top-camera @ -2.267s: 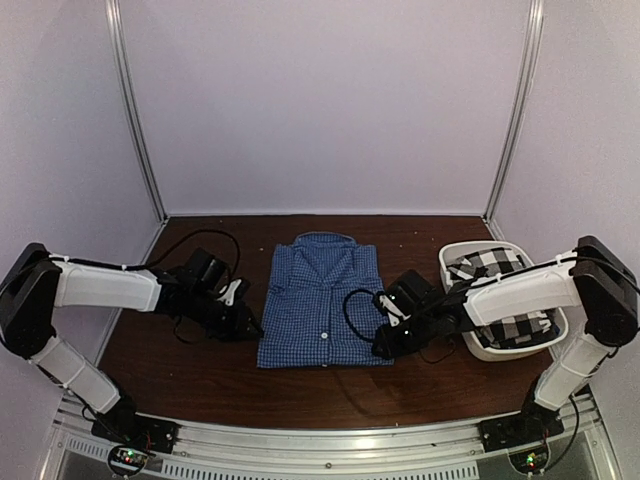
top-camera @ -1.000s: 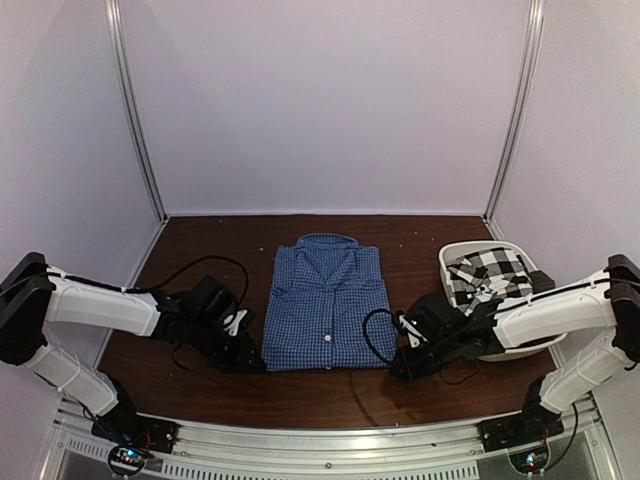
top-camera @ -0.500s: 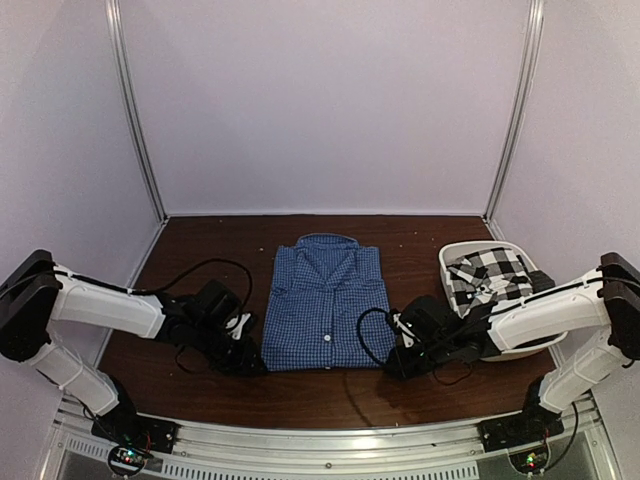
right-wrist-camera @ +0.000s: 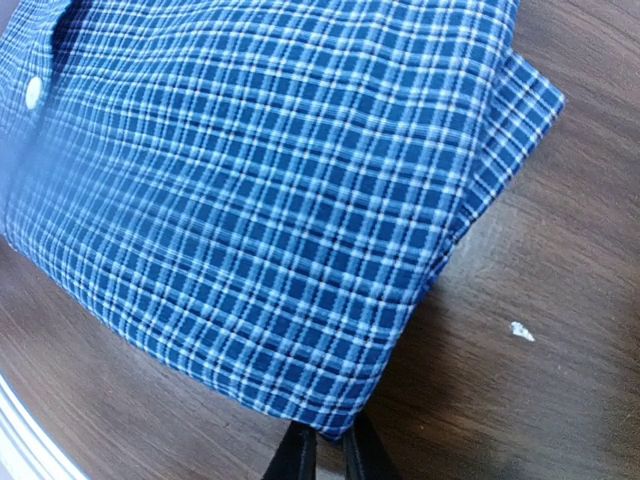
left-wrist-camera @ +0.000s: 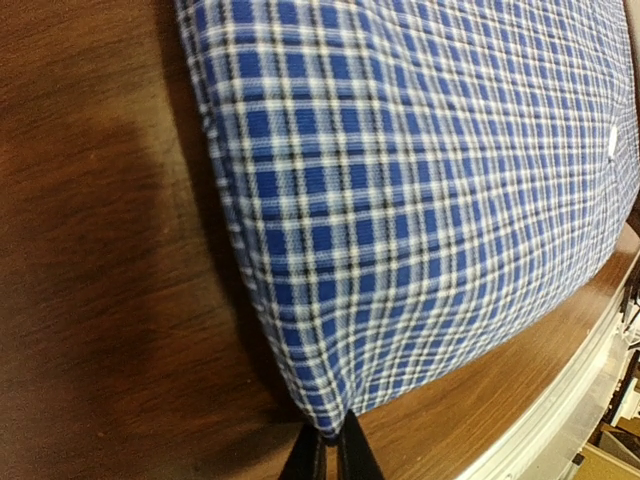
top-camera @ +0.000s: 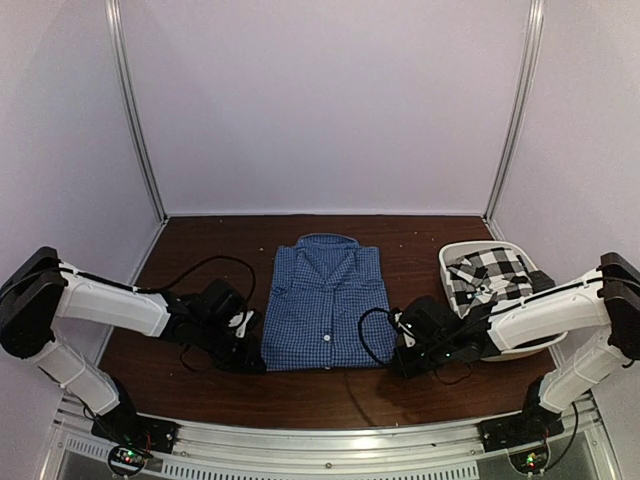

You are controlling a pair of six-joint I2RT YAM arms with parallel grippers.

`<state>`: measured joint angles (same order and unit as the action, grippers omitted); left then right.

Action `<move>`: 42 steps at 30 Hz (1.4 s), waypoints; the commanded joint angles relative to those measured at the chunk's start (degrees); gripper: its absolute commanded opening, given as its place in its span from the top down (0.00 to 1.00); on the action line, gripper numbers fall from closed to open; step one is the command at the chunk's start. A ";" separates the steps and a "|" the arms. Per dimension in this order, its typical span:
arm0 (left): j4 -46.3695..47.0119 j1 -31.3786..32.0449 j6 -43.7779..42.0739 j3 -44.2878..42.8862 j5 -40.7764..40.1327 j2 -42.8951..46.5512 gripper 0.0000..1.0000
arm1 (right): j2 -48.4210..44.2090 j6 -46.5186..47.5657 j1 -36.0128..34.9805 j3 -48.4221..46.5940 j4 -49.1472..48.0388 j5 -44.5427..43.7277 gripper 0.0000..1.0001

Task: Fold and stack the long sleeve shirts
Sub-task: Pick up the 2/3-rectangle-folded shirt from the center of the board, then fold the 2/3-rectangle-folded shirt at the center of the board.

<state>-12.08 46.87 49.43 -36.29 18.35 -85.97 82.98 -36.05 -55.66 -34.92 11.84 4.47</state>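
The blue gingham shirt (top-camera: 325, 305) lies folded, collar away, in the middle of the brown table. My left gripper (top-camera: 257, 362) is at its near left corner. In the left wrist view its jaws (left-wrist-camera: 330, 442) are closed on that corner of the shirt (left-wrist-camera: 420, 180), and the cloth draws to a point there. My right gripper (top-camera: 394, 365) is at the near right corner. In the right wrist view its jaws (right-wrist-camera: 322, 447) pinch the corner of the shirt (right-wrist-camera: 260, 190). The black-and-white checked shirt (top-camera: 495, 272) lies crumpled in the white tub (top-camera: 480, 246).
The tub stands at the right, behind my right arm. The metal rail (top-camera: 330, 438) runs along the table's near edge, close in front of both grippers. A small white speck (right-wrist-camera: 520, 331) lies on the wood right of the shirt.
Both grippers came down to the shirt's near corners and closed in on them; in the last half second they barely moved. The blue shirt lies where it was.
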 commanded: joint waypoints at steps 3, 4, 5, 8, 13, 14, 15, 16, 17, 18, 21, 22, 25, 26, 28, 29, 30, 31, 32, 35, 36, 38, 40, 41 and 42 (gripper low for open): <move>-1.40 0.32 -0.38 -1.67 -1.77 1.48 1.00 | -2.57 0.57 -0.82 -0.51 1.41 -3.03 0.94; -1.52 0.32 -0.41 -1.68 -1.80 1.77 1.00 | -2.82 0.61 -0.96 -0.55 1.55 -3.06 0.95; -1.54 0.33 -0.37 -1.63 -1.87 2.03 1.00 | -3.09 0.54 -1.14 -0.53 1.68 -3.23 0.98; -1.70 0.54 -0.05 -1.06 -1.84 3.29 1.00 | -3.92 0.16 -1.88 -0.41 1.98 -3.64 1.00; -3.45 1.78 0.18 -0.45 -2.86 5.67 1.00 | -5.94 -0.96 -3.68 0.13 3.03 -4.21 1.00; -4.19 2.34 0.29 -0.37 -3.30 6.49 1.00 | -6.60 -1.37 -4.17 0.18 3.59 -5.22 1.00; -4.96 2.94 0.64 -0.17 -3.80 7.43 1.00 | -7.32 -1.69 -4.81 0.20 4.16 -5.90 1.00; -5.65 3.49 1.15 0.13 -4.14 9.04 1.00 | -8.31 -2.12 -5.52 0.31 4.83 -6.30 1.00; -6.29 4.06 1.64 0.55 -4.49 10.63 1.00 | -9.81 -2.81 -6.10 0.46 5.71 -6.58 1.00; -6.89 4.70 2.17 0.87 -4.60 12.07 1.00 | -11.01 -3.15 -6.65 0.50 6.45 -6.78 1.00; -10.57 7.43 3.65 0.20 -6.40 16.86 1.00 | -15.02 -4.59 -8.57 -0.21 10.13 -7.78 1.00; -12.40 8.46 4.35 -0.40 -7.32 18.39 1.00 | -16.30 -5.00 -9.20 -0.85 11.66 -8.15 1.00; -17.31 9.98 5.94 -2.69 -8.98 22.19 1.00 | -19.55 -5.65 -9.98 -3.21 15.58 -9.28 1.00; -18.22 9.99 6.27 -3.80 -9.90 23.07 1.00 | -20.24 -5.62 -9.99 -4.51 16.89 -9.83 1.00; -20.47 9.75 5.74 -8.20 -11.88 23.16 1.00 | -20.98 -4.66 -9.81 -7.89 18.86 -11.22 1.00; -21.47 9.35 4.56 -10.61 -12.44 22.11 1.00 | -20.84 -3.79 -9.31 -10.04 19.43 -11.64 1.00; -22.09 8.67 3.79 -12.98 -12.47 20.64 1.00 | -20.23 -2.65 -8.35 -12.11 19.86 -11.62 1.00; -22.31 7.52 1.78 -15.35 -11.87 18.94 1.00 | -19.03 -1.65 -6.58 -14.53 20.35 -11.13 1.00; -22.48 5.90 -0.03 -17.45 -11.02 16.94 1.00 | -17.51 -0.40 -4.44 -17.45 20.51 -10.29 1.00; -21.00 -2.30 -6.52 -23.68 -5.86 9.98 1.00 | -12.10 4.18 4.43 -22.89 17.63 -5.58 1.00; -20.06 -5.55 -8.58 -25.95 -3.23 7.66 1.00 | -9.58 5.66 7.02 -25.02 16.52 -4.73 1.00; -17.30 -10.97 -12.08 -31.13 1.15 1.03 1.00 | -4.17 9.01 12.41 -29.00 13.21 -3.49 1.00; -15.37 -15.48 -14.64 -37.37 4.53 -7.39 1.00 | 4.70 10.54 18.50 -33.75 9.37 1.07 1.00; -13.90 -17.20 -15.73 -40.69 6.00 -11.55 1.00 | 7.45 11.26 20.54 -36.27 7.59 1.66 1.00; -12.51 -18.77 -16.18 -43.71 7.06 -16.34 1.00 | 11.73 11.79 22.53 -39.11 6.03 2.26 1.00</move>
<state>-31.46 34.26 40.84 -70.57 17.56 -89.08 83.31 -29.67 -40.25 -67.09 25.15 2.09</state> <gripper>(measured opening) 0.009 0.009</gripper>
